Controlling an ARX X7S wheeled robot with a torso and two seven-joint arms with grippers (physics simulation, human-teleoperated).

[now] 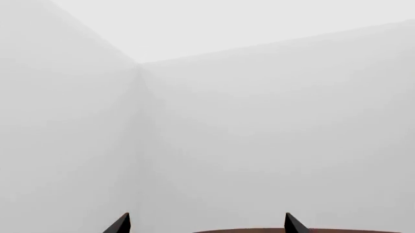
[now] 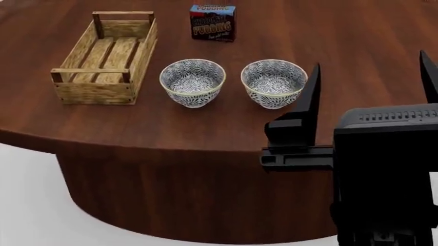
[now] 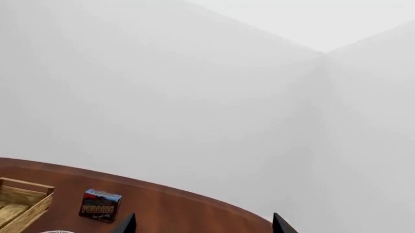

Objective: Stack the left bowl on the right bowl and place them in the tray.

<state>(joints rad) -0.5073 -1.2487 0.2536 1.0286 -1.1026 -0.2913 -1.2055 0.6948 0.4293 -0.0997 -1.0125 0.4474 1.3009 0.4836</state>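
Observation:
Two matching blue-and-white patterned bowls stand side by side on the dark wood table: the left bowl [image 2: 192, 82] and the right bowl [image 2: 274, 83]. The tray [image 2: 96, 93], a light-wood slatted crate, lies left of the left bowl; one corner of it shows in the right wrist view [image 3: 23, 195]. My right gripper [image 2: 370, 64] is open and empty, raised near the table's front edge, to the right of the right bowl; its tips are wide apart in its wrist view [image 3: 204, 224]. My left gripper [image 1: 207, 224] is open and empty, facing blank walls, and is out of the head view.
A chocolate pudding box [image 2: 213, 22] stands behind the bowls, also in the right wrist view [image 3: 100, 205]. The round table [image 2: 205, 128] has a curved front edge near my arm. A sliver of table edge [image 1: 292, 230] shows in the left wrist view.

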